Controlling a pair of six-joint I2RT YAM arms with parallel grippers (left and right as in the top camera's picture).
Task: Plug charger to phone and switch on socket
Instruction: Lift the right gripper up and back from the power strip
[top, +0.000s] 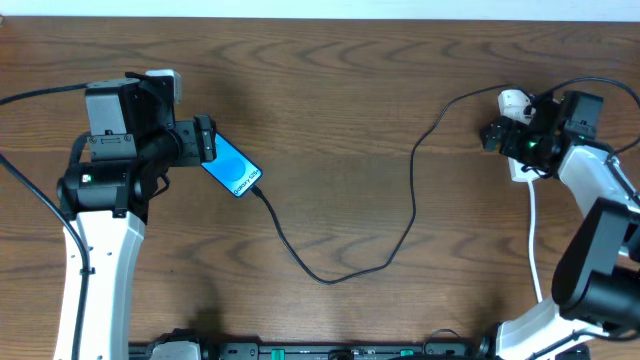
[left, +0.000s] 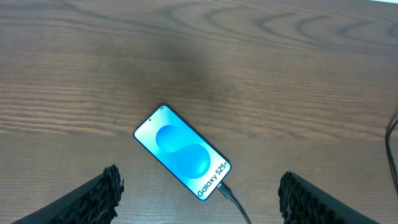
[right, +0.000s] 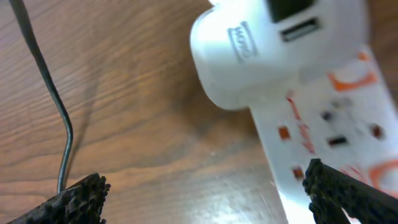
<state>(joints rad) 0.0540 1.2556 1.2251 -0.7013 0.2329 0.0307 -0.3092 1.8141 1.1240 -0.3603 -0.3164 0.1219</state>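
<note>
On the brown wooden table (top: 330, 90): blue-screened rectangular smartphone (top: 232, 167) near the left edge, narrow white power strip (right: 323, 143) near the right edge, thin black cable (top: 340, 275) running between them.

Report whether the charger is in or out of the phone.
In, as far as shows: the plug tip of the charger meets the bottom edge of the phone, beside the Galaxy text, with no gap.
</note>
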